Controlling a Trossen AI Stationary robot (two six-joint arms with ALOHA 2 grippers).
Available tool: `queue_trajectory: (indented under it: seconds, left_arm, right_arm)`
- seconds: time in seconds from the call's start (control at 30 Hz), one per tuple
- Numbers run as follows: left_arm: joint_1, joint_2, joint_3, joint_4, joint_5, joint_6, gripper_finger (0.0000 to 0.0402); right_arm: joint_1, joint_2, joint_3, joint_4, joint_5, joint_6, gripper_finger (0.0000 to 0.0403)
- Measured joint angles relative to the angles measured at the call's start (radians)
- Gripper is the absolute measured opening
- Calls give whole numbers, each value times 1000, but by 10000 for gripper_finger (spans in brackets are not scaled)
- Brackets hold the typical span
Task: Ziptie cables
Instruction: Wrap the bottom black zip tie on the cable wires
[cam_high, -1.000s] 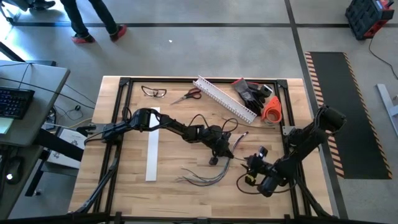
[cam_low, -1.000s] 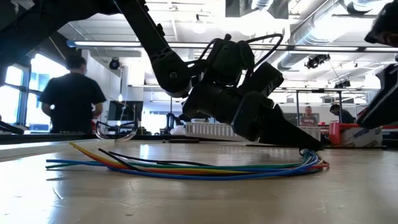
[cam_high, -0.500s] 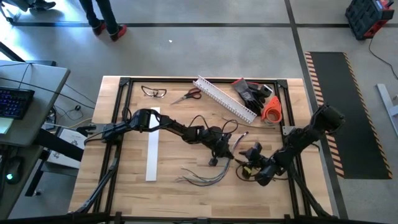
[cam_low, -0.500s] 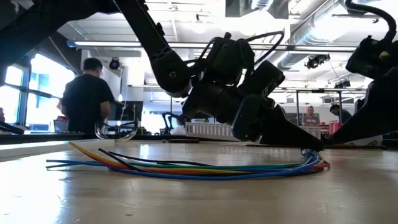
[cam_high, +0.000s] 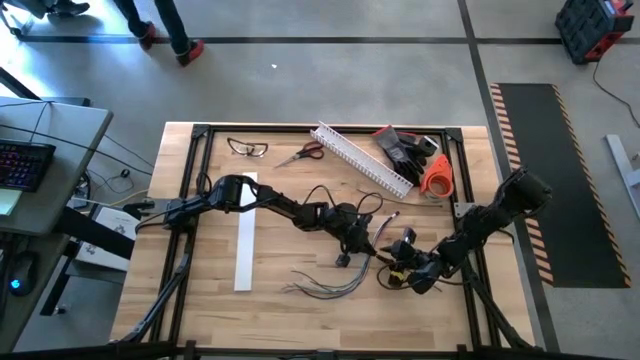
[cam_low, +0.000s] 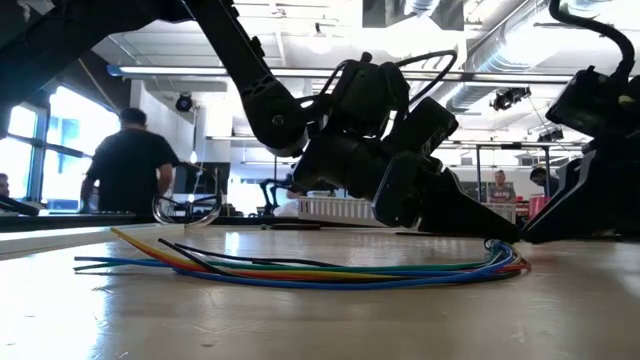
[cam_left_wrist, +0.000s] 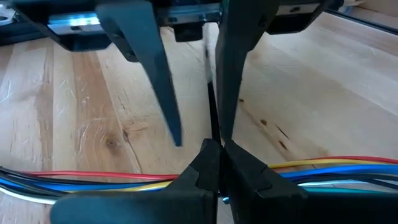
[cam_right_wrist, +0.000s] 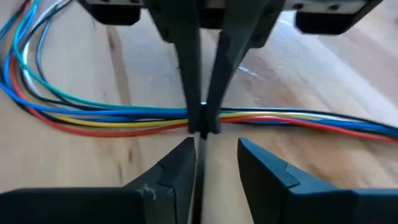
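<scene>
The cables (cam_low: 300, 270) lie bundled on the wooden table (cam_high: 270, 250), near its front middle. The left gripper (cam_right_wrist: 202, 121) pinches a black zip tie at them, fingers closed. The right gripper (cam_right_wrist: 214, 165) faces it, fingers parted, holding nothing.

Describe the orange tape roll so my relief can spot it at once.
Start at the table's far right corner in the high view. Past the end of the white slotted channel, beside the dark gloves, lies the orange tape roll. It is the only bright orange ring there.
</scene>
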Motion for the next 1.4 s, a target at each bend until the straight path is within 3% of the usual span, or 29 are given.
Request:
queue_trajectory:
  seconds: [0.4,0.63,0.83,1.03,1.27,1.4]
  left_arm:
    - [0,0,0,0,0,-1,0]
    - [0,0,0,0,0,-4,0]
    - [0,0,0,0,9,-1,0]
    - [0,0,0,0,10,-4,0]
    - [0,-1,0,0,12,-7,5]
    - [1,-5,0,-11,18,-16,42]
  right_arm:
    - [14,60,0,95,0,1,21]
    - [31,60,0,96,55,4,35]
    - [28,60,-3,89,38,37,60]
    - [30,60,-3,89,35,37,8]
    - [48,60,-3,91,59,30,1]
    - [48,60,-3,91,60,25,0]
